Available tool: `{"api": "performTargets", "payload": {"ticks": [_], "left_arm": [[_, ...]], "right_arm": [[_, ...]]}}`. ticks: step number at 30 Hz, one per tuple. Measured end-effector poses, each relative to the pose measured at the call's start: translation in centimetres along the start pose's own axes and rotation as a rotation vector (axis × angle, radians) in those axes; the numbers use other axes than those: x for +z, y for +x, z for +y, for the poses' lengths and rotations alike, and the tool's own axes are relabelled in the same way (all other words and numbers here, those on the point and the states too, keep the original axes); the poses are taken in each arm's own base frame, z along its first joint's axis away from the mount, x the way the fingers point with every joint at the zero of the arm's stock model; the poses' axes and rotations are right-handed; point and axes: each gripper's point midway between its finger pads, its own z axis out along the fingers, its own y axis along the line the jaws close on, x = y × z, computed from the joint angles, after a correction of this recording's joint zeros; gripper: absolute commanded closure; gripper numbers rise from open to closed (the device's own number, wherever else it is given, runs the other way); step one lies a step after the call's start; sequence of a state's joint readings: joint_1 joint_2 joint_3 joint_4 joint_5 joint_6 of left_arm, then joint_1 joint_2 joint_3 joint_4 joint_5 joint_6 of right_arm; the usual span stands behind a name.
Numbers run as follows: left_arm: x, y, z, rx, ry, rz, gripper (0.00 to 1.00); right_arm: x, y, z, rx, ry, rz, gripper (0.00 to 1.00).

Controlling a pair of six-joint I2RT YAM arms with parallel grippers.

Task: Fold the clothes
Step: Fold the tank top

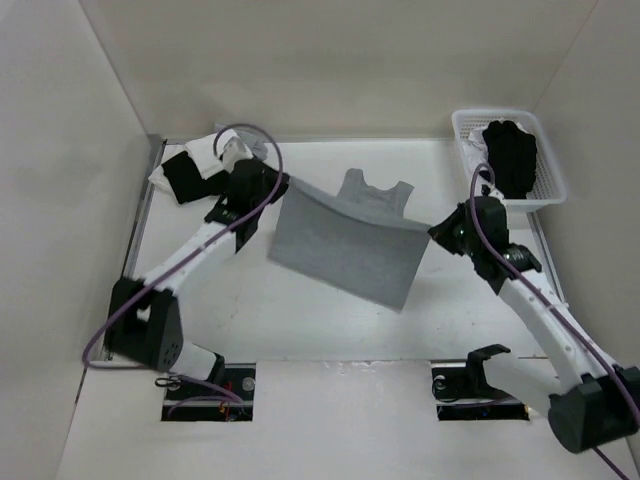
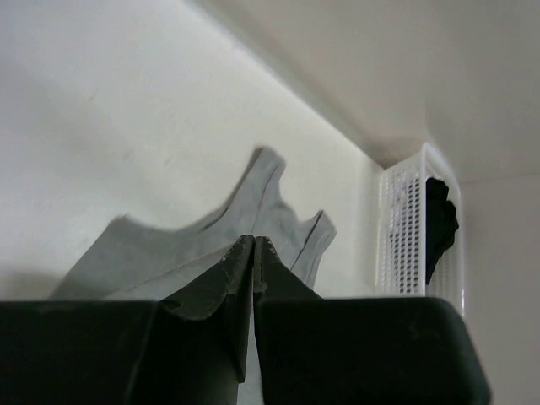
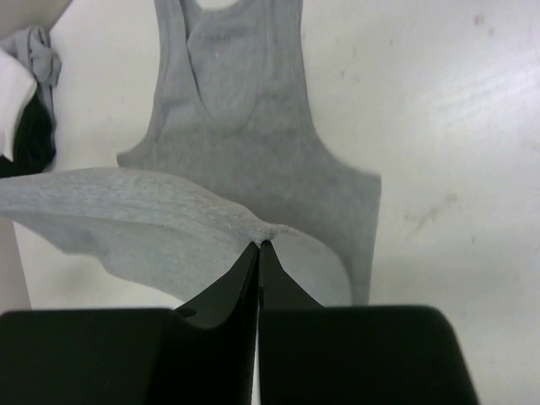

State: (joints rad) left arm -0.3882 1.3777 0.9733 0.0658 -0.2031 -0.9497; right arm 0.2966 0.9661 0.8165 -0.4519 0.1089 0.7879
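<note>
Heather-grey sleeveless knit tank top (image 1: 345,245): strap and neck end lies flat on the white table (image 1: 300,330) toward the far side. The hem end is in the air, stretched between the two arms.

Left gripper (image 2: 255,245): jaws pinched together on one hem corner. Right gripper (image 3: 258,246): same, clamped on the other corner, with fabric bunched at the tips.

Risks as I see them:
- Both grips are thin corner pinches, and soft knit could slip out under tension, dropping one side.
- The held edge looks skewed in the top view. Laid down like that, the fold would land crooked against the straps.
- The hem sags between the grippers in the right wrist view, so creases are likely.
- Pulling too far could drag the strap end across the table.
- The left arm is close to the folded black and white pieces (image 1: 190,170) and could knock them.

White plastic mesh basket (image 1: 465,125) with a black garment (image 1: 510,155) sits on the right, close to the right gripper.

Writing: none readable. No print, tag or brand is visible on anything.
</note>
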Motion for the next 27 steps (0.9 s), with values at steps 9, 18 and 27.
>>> {"api": "performTargets", "payload": {"ticks": [9,18,27], "left_arm": [[16.3,-0.7,-6.9,0.052,0.078,-0.011,0.69],[15.0,4.5,4.5,0.102,-0.112,0.110,0.69],[2.0,7.7,15.7,0.040,-0.246,0.122,0.61]], "right_arm": [[9.9,-7.9,-0.7,0.043,0.016,-0.013,0.73],[13.9,-7.0,-2.6,0.054,0.043,-0.020,0.75],[6.4,8.7,-1.1,-0.064,-0.119,0.099,0.92]]}}
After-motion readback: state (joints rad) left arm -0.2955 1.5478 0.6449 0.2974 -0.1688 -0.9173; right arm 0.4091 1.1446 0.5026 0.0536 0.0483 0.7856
